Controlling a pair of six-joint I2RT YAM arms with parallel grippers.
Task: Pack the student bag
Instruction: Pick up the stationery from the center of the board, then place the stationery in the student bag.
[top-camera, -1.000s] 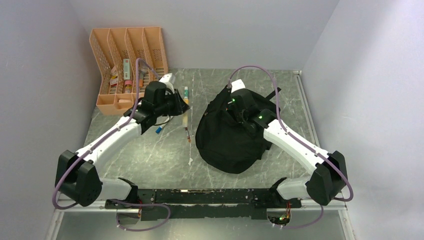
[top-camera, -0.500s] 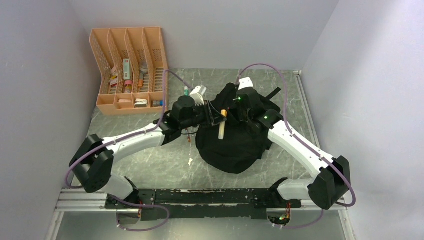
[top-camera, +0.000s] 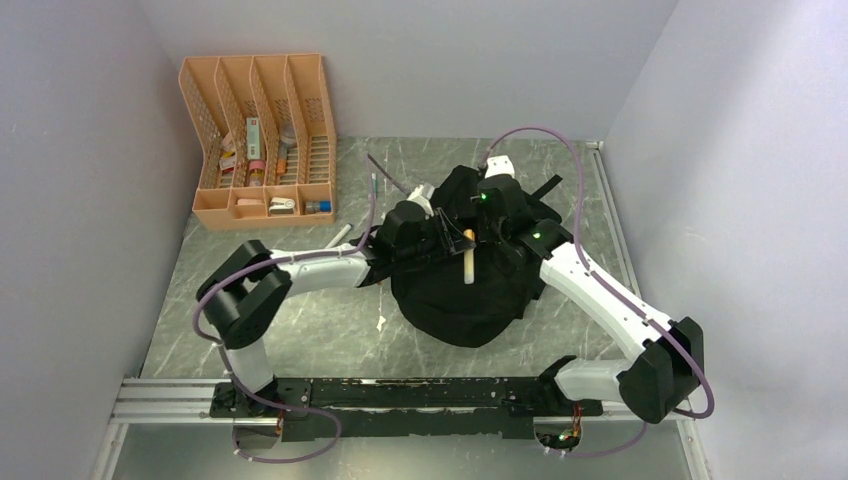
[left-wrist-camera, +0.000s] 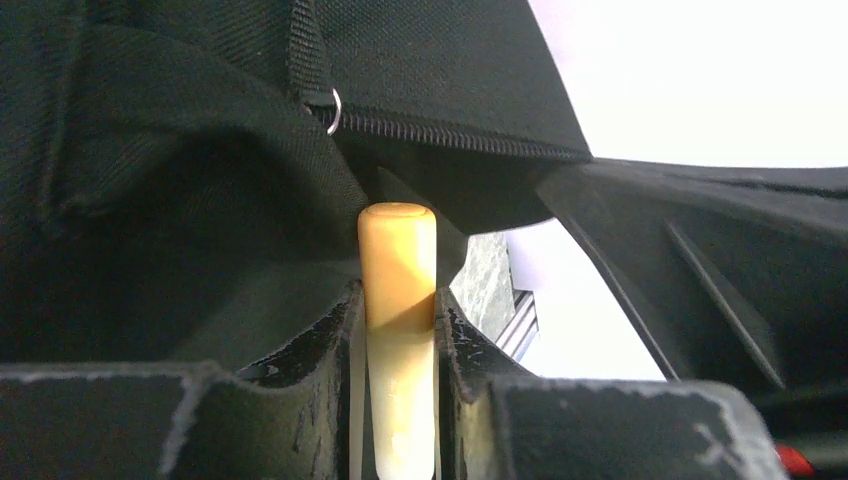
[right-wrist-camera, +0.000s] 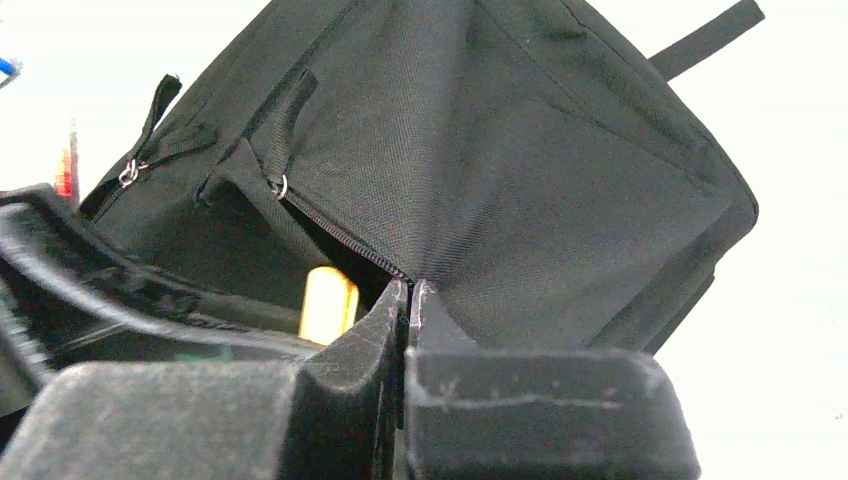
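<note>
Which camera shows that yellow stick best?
Left wrist: the yellow stick sits large, centred, clamped in the left tool. Top view shows it tiny against the bag; the right wrist catches only its tip.

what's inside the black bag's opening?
The tip of the cream stick, clamped in the left gripper, sits under the zipper edge the right gripper pinches up. Deeper in, the student bag is dark; any contents can't be seen.

My three views: one overhead, two close-ups.
The top camera looks down on the whole bench (top-camera: 300, 320); both wrist cameras sit close, facing the student bag (top-camera: 460, 305) opening, which all share.
</note>
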